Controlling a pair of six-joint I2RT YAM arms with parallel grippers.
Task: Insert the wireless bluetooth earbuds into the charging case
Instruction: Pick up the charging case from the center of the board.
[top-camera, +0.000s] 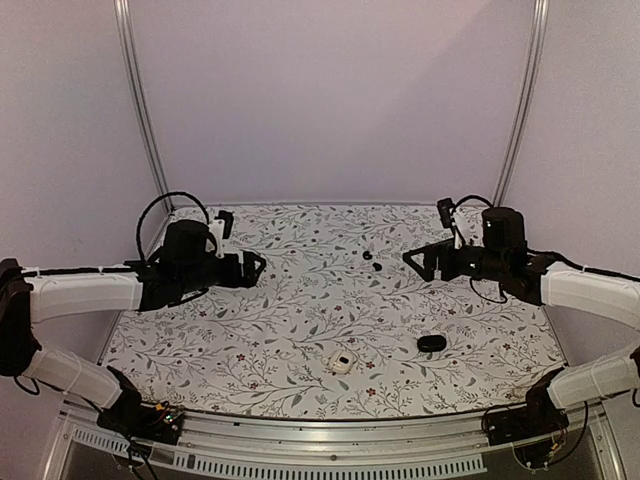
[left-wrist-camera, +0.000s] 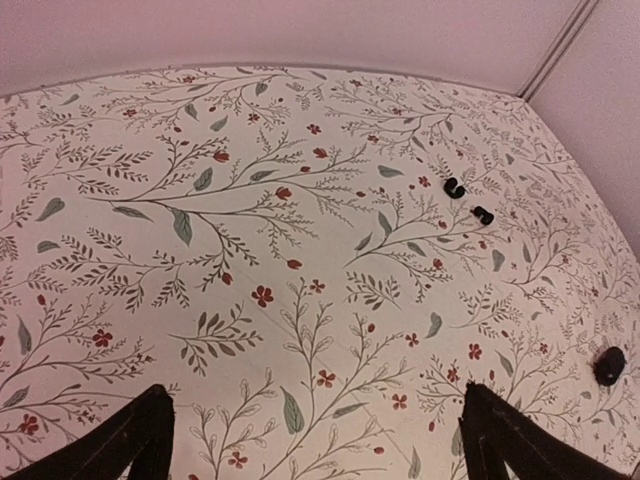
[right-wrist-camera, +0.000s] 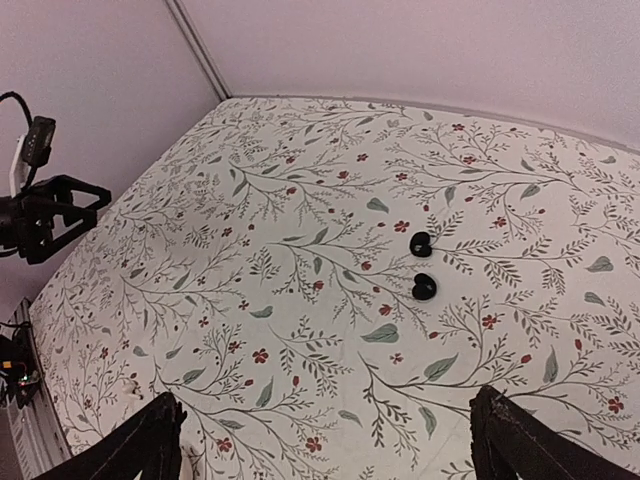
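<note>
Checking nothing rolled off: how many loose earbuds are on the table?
2. The far earbud lies near the table centre; the near earbud sits just beside it. None seems hidden.

The table top (top-camera: 300, 320) has a smooth, matt covering printed with flowers; whether cloth or paper cannot be told. Both earbuds (right-wrist-camera: 421, 244) are black plastic with a slight gloss. The black oval case (top-camera: 432, 343) looks duller, and the small white case (top-camera: 343, 362) is smooth plastic. The left gripper's fingers (left-wrist-camera: 130, 445) and the right gripper's fingers (right-wrist-camera: 520, 440) are matt black. The near rail (top-camera: 330, 432) is bare, brushed metal.
</note>
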